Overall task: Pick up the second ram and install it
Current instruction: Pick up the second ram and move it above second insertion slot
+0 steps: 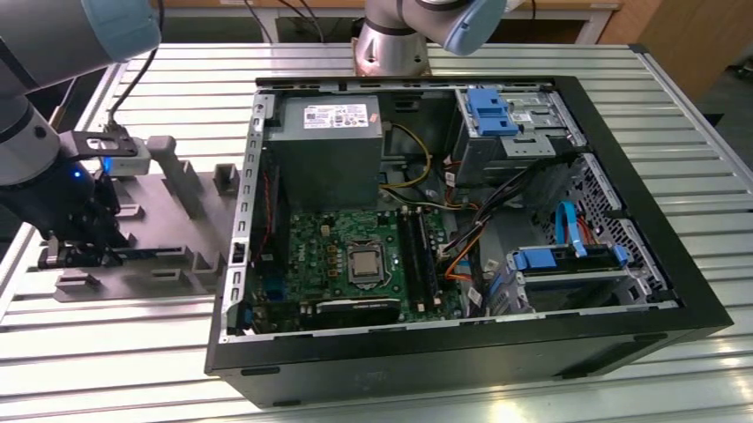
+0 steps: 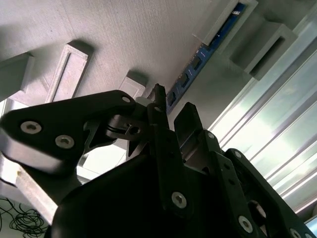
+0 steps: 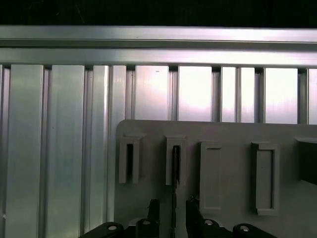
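- In the first wrist view, the second ram (image 3: 175,163), a thin blue-green circuit stick seen edge-on, stands in a narrow slot of a flat grey plastic holder plate (image 3: 225,130).
- The black two-finger gripper (image 3: 172,207) sits at the near end of the second ram, with one finger on each side. The fingers are a little apart. A thin gap shows on both sides, so they have hold of nothing.
- In the second wrist view, the second ram (image 2: 198,54) shows its blue face with a row of small black chips. It runs away from the fingertips (image 2: 159,96) along the plate.
- The plate's rounded edge ends near the ram's slot. The silver slatted metal table (image 3: 64,148) runs on past it.
- In the exterior view, the holder plate lies just beside the open black computer case (image 1: 447,366), on the exterior view's left. The gripper is low over the side of the plate away from the case.
- Inside the case is a green circuit board (image 1: 312,256) with long black slots (image 1: 421,256), well apart from the second ram.
- A white sticker (image 1: 335,115) sits on a grey metal box (image 1: 324,167). I cannot read its words.
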Robot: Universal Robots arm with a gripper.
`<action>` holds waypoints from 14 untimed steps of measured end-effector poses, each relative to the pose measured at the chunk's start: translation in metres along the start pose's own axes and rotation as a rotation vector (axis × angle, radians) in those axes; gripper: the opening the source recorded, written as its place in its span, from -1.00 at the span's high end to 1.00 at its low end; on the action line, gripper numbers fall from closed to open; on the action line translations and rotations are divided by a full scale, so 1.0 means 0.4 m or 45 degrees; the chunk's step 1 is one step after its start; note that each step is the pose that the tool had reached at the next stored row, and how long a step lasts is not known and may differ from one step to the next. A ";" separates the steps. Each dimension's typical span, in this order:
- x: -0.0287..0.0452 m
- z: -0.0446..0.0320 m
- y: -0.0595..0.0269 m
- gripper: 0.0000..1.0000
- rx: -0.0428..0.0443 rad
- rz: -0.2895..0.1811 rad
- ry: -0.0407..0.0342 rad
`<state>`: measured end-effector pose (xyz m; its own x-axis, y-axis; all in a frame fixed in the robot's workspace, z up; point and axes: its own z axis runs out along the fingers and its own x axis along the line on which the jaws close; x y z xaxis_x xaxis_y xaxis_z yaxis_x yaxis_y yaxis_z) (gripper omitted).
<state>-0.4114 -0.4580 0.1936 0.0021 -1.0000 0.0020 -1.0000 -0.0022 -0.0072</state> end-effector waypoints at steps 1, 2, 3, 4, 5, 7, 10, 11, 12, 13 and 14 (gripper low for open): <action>0.000 0.000 0.000 0.30 0.000 0.000 -0.0001; 0.000 0.000 0.000 0.33 0.000 0.000 -0.0001; 0.000 0.000 0.000 0.33 0.000 0.000 0.0000; 0.000 0.001 0.000 0.47 0.000 0.000 -0.0001; 0.000 0.001 0.000 0.47 0.000 0.000 -0.0002; 0.000 0.001 0.000 0.47 0.000 0.000 -0.0002; 0.000 0.001 0.000 0.47 0.000 0.000 -0.0001; 0.000 0.001 0.000 0.47 0.000 0.000 -0.0002; 0.000 0.001 0.000 0.51 0.000 0.000 -0.0001; 0.000 0.001 0.000 0.51 0.000 0.000 -0.0001; 0.000 0.001 0.000 0.64 0.000 0.000 -0.0001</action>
<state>-0.4114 -0.4580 0.1931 0.0021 -1.0000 0.0020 -1.0000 -0.0022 -0.0074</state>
